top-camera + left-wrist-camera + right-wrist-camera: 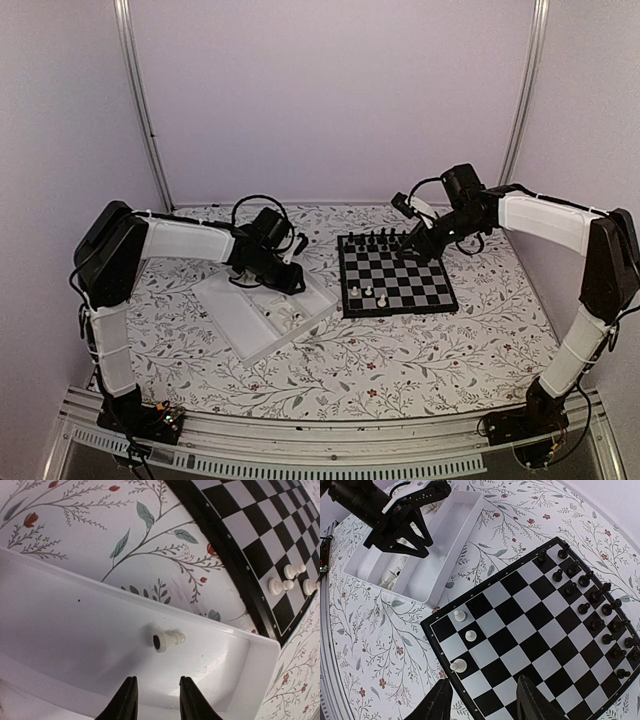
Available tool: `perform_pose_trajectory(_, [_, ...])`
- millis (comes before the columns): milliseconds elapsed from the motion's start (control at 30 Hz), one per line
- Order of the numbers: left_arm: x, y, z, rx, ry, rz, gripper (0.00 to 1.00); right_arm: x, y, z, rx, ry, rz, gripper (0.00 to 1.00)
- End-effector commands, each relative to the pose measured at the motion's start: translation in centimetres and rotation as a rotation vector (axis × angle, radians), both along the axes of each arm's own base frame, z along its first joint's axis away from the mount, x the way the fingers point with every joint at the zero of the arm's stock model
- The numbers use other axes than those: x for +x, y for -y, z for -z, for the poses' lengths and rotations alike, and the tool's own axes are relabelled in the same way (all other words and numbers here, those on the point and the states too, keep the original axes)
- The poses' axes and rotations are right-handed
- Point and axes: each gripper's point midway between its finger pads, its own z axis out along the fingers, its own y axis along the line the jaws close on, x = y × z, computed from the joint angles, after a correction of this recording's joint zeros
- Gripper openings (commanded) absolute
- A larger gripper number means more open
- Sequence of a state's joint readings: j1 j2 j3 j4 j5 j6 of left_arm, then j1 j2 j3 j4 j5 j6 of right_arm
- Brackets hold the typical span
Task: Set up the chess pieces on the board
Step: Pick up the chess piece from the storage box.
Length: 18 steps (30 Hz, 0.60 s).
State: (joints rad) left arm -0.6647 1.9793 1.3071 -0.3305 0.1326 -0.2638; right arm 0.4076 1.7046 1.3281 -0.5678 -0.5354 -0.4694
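The board [395, 275] lies right of centre. Three white chess pieces [368, 292] stand near its front-left corner, also seen in the right wrist view [470, 635] and the left wrist view [280, 585]. One white piece [168, 640] lies on its side in the white tray [260, 650], just ahead of my left gripper [156, 700], which is open and empty over the tray. More white pieces [390, 577] lie in another tray compartment. My right gripper [485, 700] is open and empty above the board [530, 630]; in the top view it [412, 250] hangs over the board's far side.
Black chessmen [600, 605] fill the board's two far rows [378, 240]. The white compartmented tray [265, 315] lies slantwise left of the board, close to its corner. A floral cloth [400, 370] covers the table. Cables hang off both wrists.
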Motion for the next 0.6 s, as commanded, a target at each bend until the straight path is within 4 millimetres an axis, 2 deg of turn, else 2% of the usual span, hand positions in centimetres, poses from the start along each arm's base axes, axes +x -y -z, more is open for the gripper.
perform_pose_trajectory(0, [1.3,0.4,-0.3,-0.045,-0.005,-0.039,0.30,-0.2,-0.5,-1.7,0.044,0.048,-0.019,0.48])
perform_pose_trajectory(567, [3.0,2.0,1.6,-0.054,-0.050,-0.030,0.26,-0.1,-0.1,-0.8,0.014,0.058,-0.019,0.47])
